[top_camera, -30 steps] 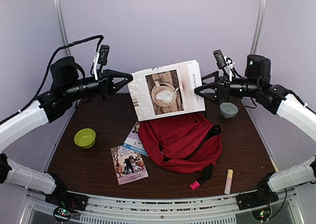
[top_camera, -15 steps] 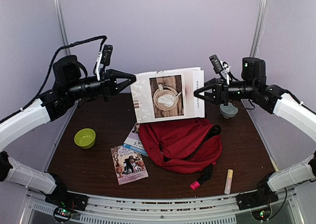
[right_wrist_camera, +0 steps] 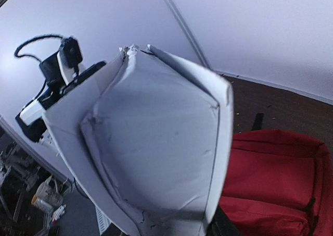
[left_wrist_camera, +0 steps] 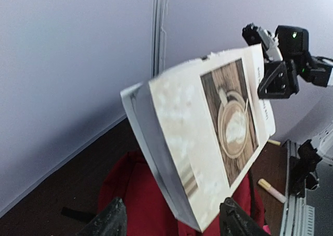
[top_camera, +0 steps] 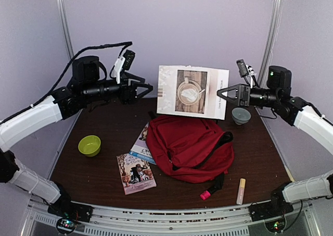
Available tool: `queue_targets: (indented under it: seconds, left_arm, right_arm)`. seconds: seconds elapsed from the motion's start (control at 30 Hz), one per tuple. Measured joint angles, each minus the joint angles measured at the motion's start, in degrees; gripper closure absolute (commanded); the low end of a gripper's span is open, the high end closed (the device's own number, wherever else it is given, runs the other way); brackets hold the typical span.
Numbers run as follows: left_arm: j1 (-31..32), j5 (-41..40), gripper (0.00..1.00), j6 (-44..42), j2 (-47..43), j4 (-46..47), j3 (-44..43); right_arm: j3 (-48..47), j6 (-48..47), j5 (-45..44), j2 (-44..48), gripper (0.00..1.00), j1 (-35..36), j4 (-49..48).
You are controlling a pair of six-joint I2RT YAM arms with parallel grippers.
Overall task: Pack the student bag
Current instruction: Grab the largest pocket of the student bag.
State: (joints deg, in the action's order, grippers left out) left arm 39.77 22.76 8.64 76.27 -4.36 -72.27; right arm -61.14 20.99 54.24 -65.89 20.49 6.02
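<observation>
**Left hand lets go; book passes to the right hand**

Since a second ago the left hand has released the book and moved a little to the right. It now hangs above and to the left of the student bag, its jaws spread and clear of the cover. The book has slid rightward and stands nearly upright in the air over the bag's far edge. The right hand is now clenched on its right edge and carries it alone. The bag itself has not shifted and lies slumped on the worktop, directly beneath the book.

The bag looks soft and limp, so it will likely sag and fold rather than hold its mouth wide. The best hold is probably on the fabric rim beside the zipper, or on a black strap. I cannot tell from here how far its opening gapes.
</observation>
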Motion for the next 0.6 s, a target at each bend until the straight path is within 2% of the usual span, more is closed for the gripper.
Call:
queue_targets:
  seconds: [0.13, 0.2, 0.3, 0.33, 0.5, 0.6]
  left_arm:
    - [5.4, -5.7, 0.35, -6.4, 4.3, -7.0, -4.5]
    - [9.9, -6.8, 0.28, -9.4, 8.9, -10.6, -9.5]
    - [15.3, -6.4, 0.07, -12.2, 17.4, -15.9, -18.1]
    - [16.9, -6.3, 0.03, -13.3, 21.3, -17.6, -22.1]
    - [23.4, -9.4, 0.02, -17.2, 39.6, -27.7, -39.5]
    - [25.7, -11.5, 0.02, -18.0, 46.8, -31.9, -44.6]
  right_arm:
    - [5.0, 6.2, -4.6, 3.6, 0.83, -7.8, -1.9]
    - [7.8, 8.5, -7.7, 5.9, 0.83, -11.8, -2.4]
    - [11.4, 10.8, -13.3, 9.6, 0.82, -16.4, -2.6]
    - [12.4, 10.9, -15.4, 11.0, 0.82, -17.5, -2.4]
    - [13.6, 8.7, -21.6, 16.5, 0.82, -18.3, 0.2]
    - [13.5, 6.2, -23.6, 18.9, 0.82, -18.3, 1.9]
